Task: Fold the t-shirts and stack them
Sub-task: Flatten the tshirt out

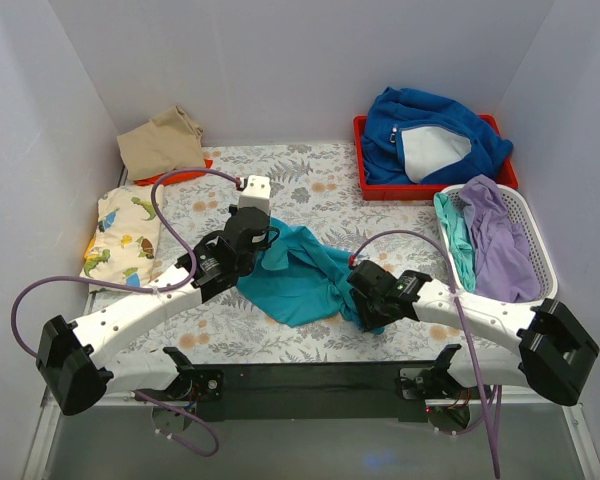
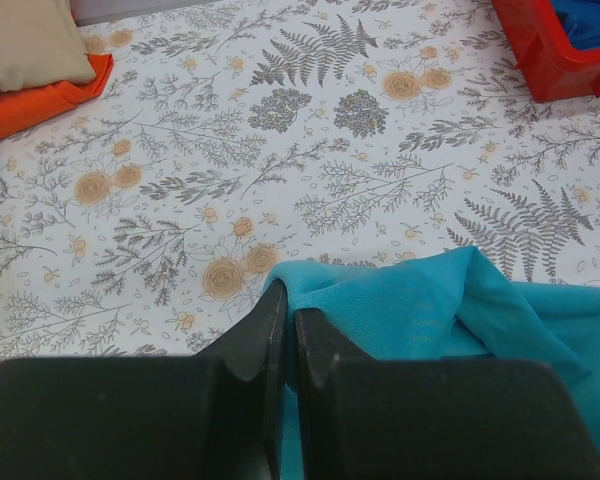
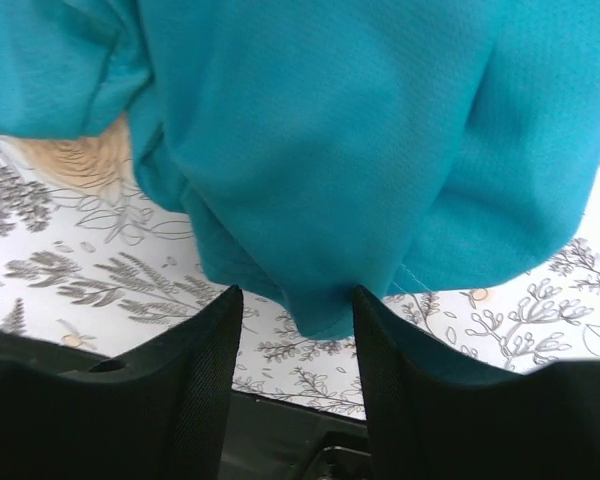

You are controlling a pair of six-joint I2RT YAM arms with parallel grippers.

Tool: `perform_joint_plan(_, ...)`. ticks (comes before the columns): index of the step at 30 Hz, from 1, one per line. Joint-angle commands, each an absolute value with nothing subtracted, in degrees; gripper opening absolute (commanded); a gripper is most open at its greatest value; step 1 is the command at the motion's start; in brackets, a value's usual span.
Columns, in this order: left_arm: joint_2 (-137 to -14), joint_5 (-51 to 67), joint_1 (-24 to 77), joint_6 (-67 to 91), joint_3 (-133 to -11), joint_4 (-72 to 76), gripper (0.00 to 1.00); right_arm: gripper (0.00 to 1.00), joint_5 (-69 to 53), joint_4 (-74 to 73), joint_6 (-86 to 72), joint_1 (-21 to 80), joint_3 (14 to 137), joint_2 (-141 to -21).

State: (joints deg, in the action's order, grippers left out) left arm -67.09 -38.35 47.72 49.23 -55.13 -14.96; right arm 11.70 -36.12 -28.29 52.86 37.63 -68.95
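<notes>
The teal t-shirt [image 1: 300, 270] lies crumpled in the middle of the floral table cloth [image 1: 310, 190]. My left gripper [image 1: 248, 238] is shut on the shirt's upper left edge; in the left wrist view the teal cloth [image 2: 420, 310] is pinched between the closed fingers [image 2: 273, 330]. My right gripper [image 1: 365, 300] is open at the shirt's lower right corner. In the right wrist view a teal fold [image 3: 330, 300] hangs between the spread fingers [image 3: 215, 340]. A folded cream dinosaur-print shirt [image 1: 125, 235] lies at the left, a tan shirt [image 1: 160, 140] on an orange one [image 1: 175, 177] behind it.
A red tray [image 1: 365, 170] at the back right holds the royal-blue fleece [image 1: 430, 135]. A white basket [image 1: 540, 240] at the right holds lavender [image 1: 500, 235] and mint [image 1: 458, 240] shirts. White walls close in the table on three sides.
</notes>
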Motion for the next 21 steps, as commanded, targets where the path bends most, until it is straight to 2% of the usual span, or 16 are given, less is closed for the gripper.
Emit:
perform_joint_plan(1,-65.92,-38.14,47.2,48.43,-56.6,-14.15,0.0,0.43,20.63,-38.05,-32.43,54.31,38.67,-69.43)
perform_joint_plan(4,-65.3,-38.14,47.02,48.34,-56.34,-14.24,0.0,0.14,24.24,-37.71,-33.48,54.49,38.85,-68.04)
perform_joint_plan(6,-65.13,-38.41,46.93,48.25,-56.16,-14.24,0.0,0.02,25.83,-37.53,-33.75,54.49,39.02,-66.89)
perform_joint_plan(9,-64.69,-38.5,46.76,47.73,-56.6,-14.76,0.0,0.01,27.95,-37.88,-33.22,54.49,40.77,-63.38)
perform_joint_plan(16,-57.76,-39.64,46.76,48.86,-65.63,-28.27,0.0,0.01,28.74,-40.42,-29.1,54.93,51.84,-48.62)
perform_joint_plan(21,-46.7,-29.2,46.76,50.8,-72.75,-38.12,0.0,0.01,27.51,-42.45,-24.54,55.02,59.06,-43.7)
